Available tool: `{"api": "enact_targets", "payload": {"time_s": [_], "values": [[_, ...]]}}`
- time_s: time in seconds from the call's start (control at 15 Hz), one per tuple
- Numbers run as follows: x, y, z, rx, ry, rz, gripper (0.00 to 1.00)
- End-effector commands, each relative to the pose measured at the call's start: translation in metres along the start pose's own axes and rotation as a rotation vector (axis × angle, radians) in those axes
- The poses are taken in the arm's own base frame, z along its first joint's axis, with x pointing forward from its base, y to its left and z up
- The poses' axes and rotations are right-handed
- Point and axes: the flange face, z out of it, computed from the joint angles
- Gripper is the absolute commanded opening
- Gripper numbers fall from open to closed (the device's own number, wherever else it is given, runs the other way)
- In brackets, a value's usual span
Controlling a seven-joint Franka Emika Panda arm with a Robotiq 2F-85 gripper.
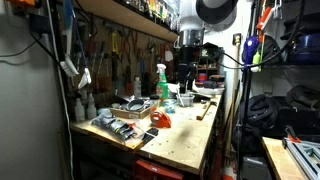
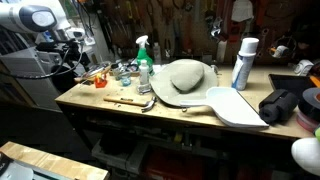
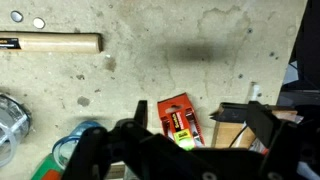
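Observation:
My gripper (image 3: 195, 112) is open and empty, hovering above the wooden workbench (image 3: 200, 50). In the wrist view a red tape package (image 3: 178, 120) stands upright on the bench between and below the two fingers, not touched. A wooden hammer handle (image 3: 55, 42) lies at the upper left of that view. In both exterior views the gripper (image 1: 185, 70) (image 2: 76, 62) hangs over the cluttered end of the bench. A red package (image 1: 162, 119) shows on the bench in an exterior view.
A green spray bottle (image 1: 161, 80) (image 2: 143, 55) stands near the gripper. A hammer (image 2: 130, 101), a grey hat-like mound (image 2: 185, 75), a white scoop (image 2: 235, 105) and a white can (image 2: 244, 62) sit on the bench. Tools hang on the wall behind.

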Motion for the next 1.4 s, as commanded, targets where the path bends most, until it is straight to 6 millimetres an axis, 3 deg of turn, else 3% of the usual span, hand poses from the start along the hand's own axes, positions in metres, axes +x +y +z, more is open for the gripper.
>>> {"api": "enact_targets", "payload": {"time_s": [0.0,0.8,1.07,1.33], "values": [[0.000,0.000,0.000,0.000,-0.001,0.000,1.00],[0.000,0.000,0.000,0.000,-0.002,0.000,1.00],[0.031,-0.046,-0.010,0.036,0.215,0.074,1.00],[0.067,-0.121,-0.005,0.067,0.411,0.076,1.00]]}}
